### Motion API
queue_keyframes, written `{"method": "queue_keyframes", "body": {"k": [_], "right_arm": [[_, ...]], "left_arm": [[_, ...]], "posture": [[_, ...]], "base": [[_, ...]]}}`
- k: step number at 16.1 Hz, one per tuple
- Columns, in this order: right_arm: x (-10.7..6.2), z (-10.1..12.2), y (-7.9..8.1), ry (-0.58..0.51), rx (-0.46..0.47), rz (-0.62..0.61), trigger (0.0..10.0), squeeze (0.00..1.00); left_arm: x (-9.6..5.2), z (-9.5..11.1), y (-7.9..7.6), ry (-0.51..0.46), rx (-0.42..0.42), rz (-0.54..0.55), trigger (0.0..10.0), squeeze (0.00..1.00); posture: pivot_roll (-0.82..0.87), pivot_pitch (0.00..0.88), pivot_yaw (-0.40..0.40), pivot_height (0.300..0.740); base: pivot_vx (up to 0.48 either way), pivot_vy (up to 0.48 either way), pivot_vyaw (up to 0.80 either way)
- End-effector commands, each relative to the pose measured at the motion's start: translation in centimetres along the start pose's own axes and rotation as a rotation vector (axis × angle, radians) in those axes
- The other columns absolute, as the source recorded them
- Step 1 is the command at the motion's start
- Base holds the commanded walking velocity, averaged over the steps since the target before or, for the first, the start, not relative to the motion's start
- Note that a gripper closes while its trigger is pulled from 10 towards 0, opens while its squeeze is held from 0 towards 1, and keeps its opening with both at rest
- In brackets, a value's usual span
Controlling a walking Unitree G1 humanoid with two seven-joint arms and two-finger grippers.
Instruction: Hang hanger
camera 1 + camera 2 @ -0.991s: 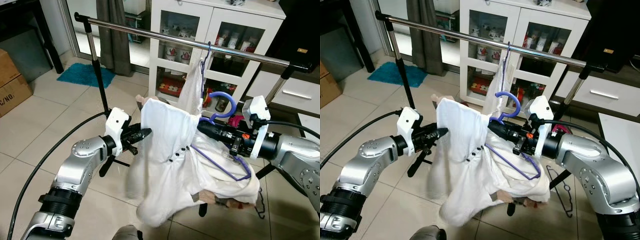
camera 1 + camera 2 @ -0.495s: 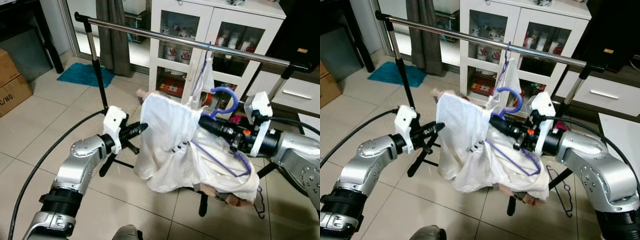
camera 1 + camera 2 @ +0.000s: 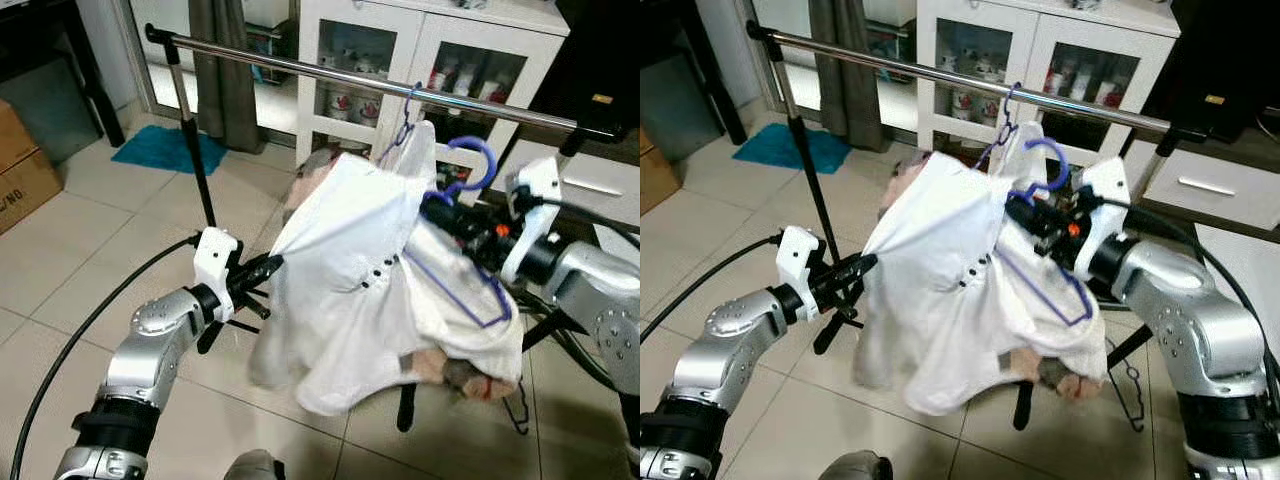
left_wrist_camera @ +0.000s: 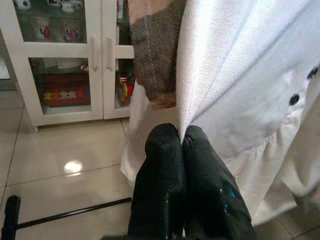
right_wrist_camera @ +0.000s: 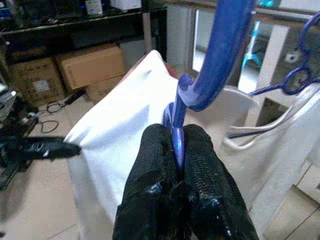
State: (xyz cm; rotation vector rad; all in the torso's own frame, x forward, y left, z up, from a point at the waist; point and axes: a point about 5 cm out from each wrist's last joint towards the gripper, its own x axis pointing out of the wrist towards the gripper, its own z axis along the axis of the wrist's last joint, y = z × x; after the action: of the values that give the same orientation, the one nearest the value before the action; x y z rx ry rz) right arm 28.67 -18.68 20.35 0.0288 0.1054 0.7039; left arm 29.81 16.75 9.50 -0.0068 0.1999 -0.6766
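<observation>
A white buttoned shirt [image 3: 350, 270] hangs on a blue hanger [image 3: 470, 290] below the steel rail [image 3: 300, 68] of a clothes rack. My right gripper [image 3: 438, 212] is shut on the blue hanger's neck, just under its hook [image 3: 470, 152]; the hook is raised close to the rail but not over it. My left gripper [image 3: 270, 263] is shut on the white shirt's left edge, pulling it out sideways. In the right wrist view the fingers [image 5: 197, 165] clamp the blue hanger [image 5: 215, 55]. In the left wrist view the fingertips [image 4: 165, 145] pinch the white cloth [image 4: 240, 85]. Another garment on a blue hanger [image 3: 408, 108] hangs from the rail.
A white glass-door cabinet [image 3: 420, 70] stands behind the rack. The rack's upright pole [image 3: 195, 150] is at left, its black feet [image 3: 405, 410] on the tiled floor. A cardboard box [image 3: 20, 165] and a teal mat [image 3: 165, 148] lie at left. A black wire hanger [image 3: 1125, 395] lies on the floor.
My right gripper has lifted the blue hanger and shirt up and to the right, toward the rail. My left gripper has dropped a little, still holding the shirt's edge, so the cloth is stretched.
</observation>
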Motion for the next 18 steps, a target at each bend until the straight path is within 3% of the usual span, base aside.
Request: {"method": "queue_keyframes", "body": {"k": [1, 3, 7, 8, 9, 10, 11, 14, 17, 18], "right_arm": [[-0.4, 1.1, -0.9, -0.048, -0.021, -0.06, 10.0, 0.0], [-0.2, 1.9, -1.9, -0.101, 0.0, -0.143, 10.0, 0.0], [-0.2, 2.0, -1.4, -0.1, -0.01, -0.105, 10.0, 0.0], [-0.2, 2.0, -1.0, -0.093, -0.016, -0.074, 10.0, 0.0], [-0.1, 2.0, -0.7, -0.085, -0.022, -0.042, 10.0, 0.0], [-0.1, 1.9, -0.2, -0.072, -0.032, -0.003, 10.0, 0.0], [0.0, 1.8, 0.2, -0.056, -0.042, 0.031, 10.0, 0.0], [-0.1, 1.7, 0.4, -0.023, -0.065, 0.076, 10.0, 0.0], [-0.5, 1.6, 0.6, 0.016, -0.092, 0.137, 10.0, 0.0], [-0.8, 1.4, 0.8, 0.047, -0.109, 0.174, 10.0, 0.0]], "left_arm": [[-0.2, -0.5, 0.3, 0.022, 0.009, 0.026, 0.0, 0.0], [-0.8, -1.7, 1.6, 0.101, 0.041, 0.134, 0.0, 0.0], [-1.3, -1.9, 3.0, 0.143, 0.06, 0.251, 0.0, 0.0], [-1.3, -1.6, 3.2, 0.147, 0.073, 0.263, 7.5, 0.0], [-1.2, -1.2, 3.2, 0.128, 0.065, 0.246, 10.0, 0.0], [-1.1, -0.5, 3.0, 0.093, 0.054, 0.205, 10.0, 0.32], [-1.0, 0.3, 2.6, 0.067, 0.046, 0.126, 10.0, 1.0], [-2.4, 1.3, 1.3, 0.11, 0.106, -0.104, 10.0, 1.0], [-4.0, 3.0, 1.6, 0.128, 0.139, -0.219, 10.0, 1.0], [-4.8, 4.9, 2.0, 0.117, 0.152, -0.262, 10.0, 1.0]], "posture": [[0.11, 0.0, -0.037, 0.74], [0.1, 0.0, -0.037, 0.74], [0.1, 0.0, -0.041, 0.74], [0.1, 0.0, -0.042, 0.74], [0.1, 0.0, -0.043, 0.74], [0.1, 0.0, -0.043, 0.74], [0.1, 0.0, -0.043, 0.74], [0.1, 0.0, -0.04, 0.74], [0.1, 0.0, -0.042, 0.74], [0.1, 0.0, -0.043, 0.74]], "base": [[0.0, 0.0, 0.0], [0.0, 0.0, 0.0], [0.0, 0.0, 0.0], [0.0, 0.0, 0.0], [0.0, 0.0, 0.0], [0.0, 0.0, 0.0], [0.0, 0.0, 0.0], [0.0, 0.0, 0.0], [0.0, 0.0, 0.0], [0.0, 0.0, 0.0]]}}
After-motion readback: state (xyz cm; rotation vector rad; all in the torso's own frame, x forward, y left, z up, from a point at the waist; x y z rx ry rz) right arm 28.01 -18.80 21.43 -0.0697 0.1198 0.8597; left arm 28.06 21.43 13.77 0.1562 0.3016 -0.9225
